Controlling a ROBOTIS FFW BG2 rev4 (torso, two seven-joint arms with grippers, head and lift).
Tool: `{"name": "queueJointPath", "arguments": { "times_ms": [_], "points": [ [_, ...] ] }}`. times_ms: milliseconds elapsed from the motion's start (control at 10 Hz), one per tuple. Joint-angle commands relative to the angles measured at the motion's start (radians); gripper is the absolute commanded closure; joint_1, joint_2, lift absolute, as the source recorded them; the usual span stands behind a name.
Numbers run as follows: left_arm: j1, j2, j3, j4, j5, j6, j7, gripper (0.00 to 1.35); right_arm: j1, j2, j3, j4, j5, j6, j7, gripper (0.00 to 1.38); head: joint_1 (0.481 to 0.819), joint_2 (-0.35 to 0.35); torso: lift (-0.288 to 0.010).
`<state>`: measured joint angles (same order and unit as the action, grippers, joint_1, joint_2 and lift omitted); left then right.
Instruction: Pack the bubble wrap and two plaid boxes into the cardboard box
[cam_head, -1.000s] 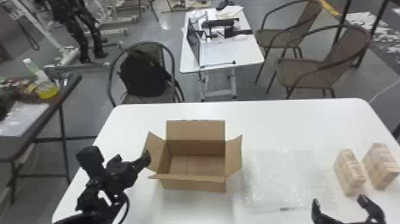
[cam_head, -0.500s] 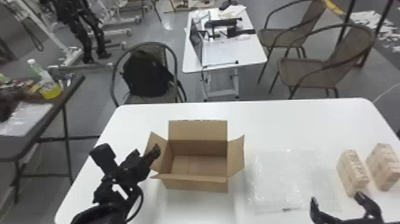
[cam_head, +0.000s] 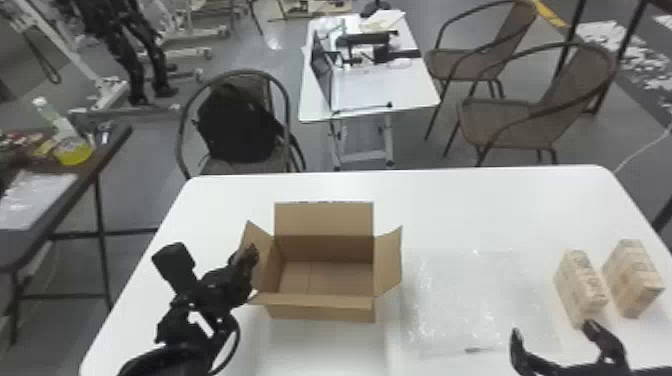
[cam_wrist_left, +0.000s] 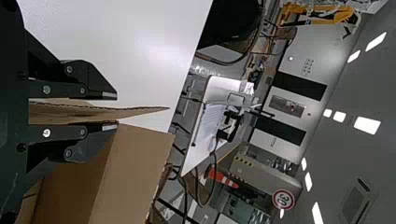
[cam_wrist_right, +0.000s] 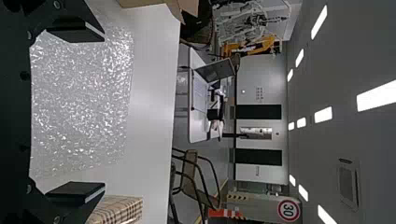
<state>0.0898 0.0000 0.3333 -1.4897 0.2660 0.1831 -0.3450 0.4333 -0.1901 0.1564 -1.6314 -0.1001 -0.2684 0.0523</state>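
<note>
The open cardboard box (cam_head: 324, 250) stands left of the table's middle. At its left flap is my left gripper (cam_head: 249, 256); in the left wrist view the flap (cam_wrist_left: 93, 112) runs between the narrowly spaced fingers of this gripper (cam_wrist_left: 116, 111), with a small gap on one side. Flat bubble wrap (cam_head: 470, 300) lies right of the box. Two plaid boxes (cam_head: 582, 290) (cam_head: 634, 280) stand side by side at the right. My right gripper (cam_head: 554, 330), in front of the nearer one, has its fingers wide apart; in the right wrist view this gripper (cam_wrist_right: 100, 112) holds nothing, with bubble wrap (cam_wrist_right: 81, 102) beyond.
The white table (cam_head: 450, 200) has free room behind the bubble wrap. A chair with a black backpack (cam_head: 237, 125) and a small white table (cam_head: 370, 87) stand beyond it. A dark side table (cam_head: 50, 200) is at the left.
My left gripper has moved a little right and turned, onto the left flap of the cardboard box. The head view has shifted slightly; the bubble wrap and plaid boxes lie as before.
</note>
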Motion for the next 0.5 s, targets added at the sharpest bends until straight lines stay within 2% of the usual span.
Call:
{"name": "queueJointPath", "arguments": {
  "times_ms": [0, 200, 400],
  "points": [
    [0.005, -0.003, -0.002, -0.004, -0.03, -0.024, 0.0, 1.21, 0.002, 0.001, 0.002, -0.001, -0.018, 0.002, 0.0, 0.16, 0.695, 0.182, -0.014],
    [0.011, -0.003, 0.001, -0.004, -0.025, -0.025, 0.0, 1.21, 0.009, 0.001, 0.025, -0.007, -0.116, 0.021, 0.0, 0.16, 0.695, 0.187, -0.014],
    [0.021, -0.003, 0.007, -0.006, -0.018, -0.028, 0.0, 1.21, 0.007, 0.003, 0.028, -0.119, -0.145, 0.167, -0.031, 0.17, 0.695, 0.196, -0.014]
  ]
}}
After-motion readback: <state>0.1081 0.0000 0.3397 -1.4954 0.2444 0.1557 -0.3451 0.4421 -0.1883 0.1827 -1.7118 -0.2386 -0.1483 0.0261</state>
